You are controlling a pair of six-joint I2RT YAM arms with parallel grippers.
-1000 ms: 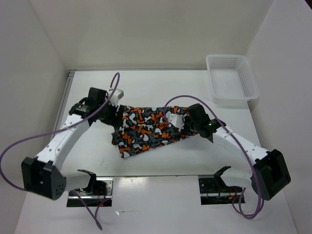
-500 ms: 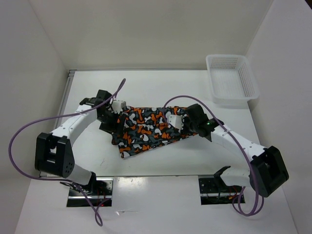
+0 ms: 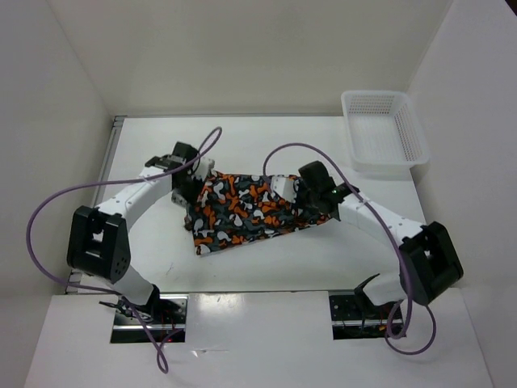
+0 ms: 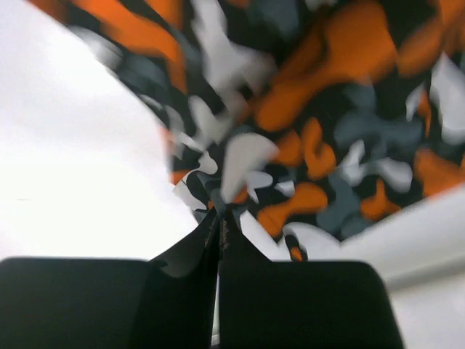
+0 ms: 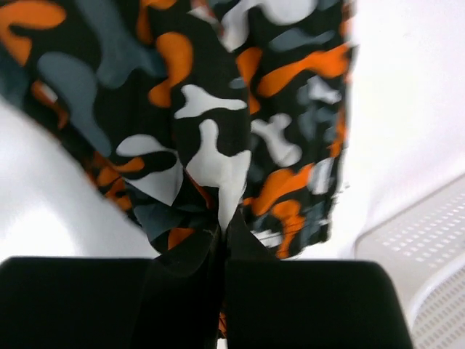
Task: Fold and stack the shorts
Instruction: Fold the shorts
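Observation:
The shorts (image 3: pixel 246 210), a cloth with orange, white, grey and black blotches, lie spread across the middle of the white table. My left gripper (image 3: pixel 196 175) sits at their upper left corner, shut on a pinch of the cloth (image 4: pixel 240 167). At the upper right edge my right gripper (image 3: pixel 292 187) is shut on a bunched fold of the shorts (image 5: pixel 218 167). In both wrist views the black jaws meet with fabric pinched at their tips.
A white mesh basket (image 3: pixel 383 129) stands at the back right of the table; its corner (image 5: pixel 429 247) shows in the right wrist view. White walls close in the table on the left, back and right. Purple cables loop over both arms.
My left gripper has come down onto the shorts' upper left corner and shut on it. The right gripper has pulled its edge slightly up and left, and the cloth has shifted with it.

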